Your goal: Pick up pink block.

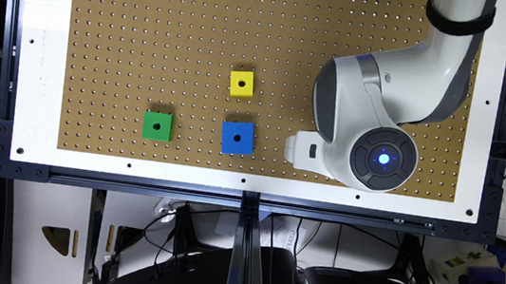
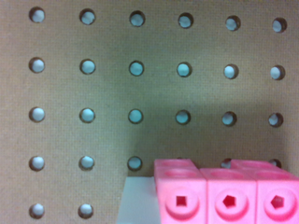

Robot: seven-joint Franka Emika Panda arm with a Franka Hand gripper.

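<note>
Wrist view shows the pink block (image 2: pixel 229 193) close above the pegboard (image 2: pixel 93 140); whether the tool is wide or narrow, I cannot tell.

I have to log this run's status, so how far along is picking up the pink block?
Done: the arm is down over the pegboard, and the wrist view shows the pink block close up, its studs facing the camera. In hand: whether the gripper has closed on it cannot be told, as no fingers show. Left: a confirmed grasp and a lift. The yellow cube, green cube and blue cube sit apart.
</note>
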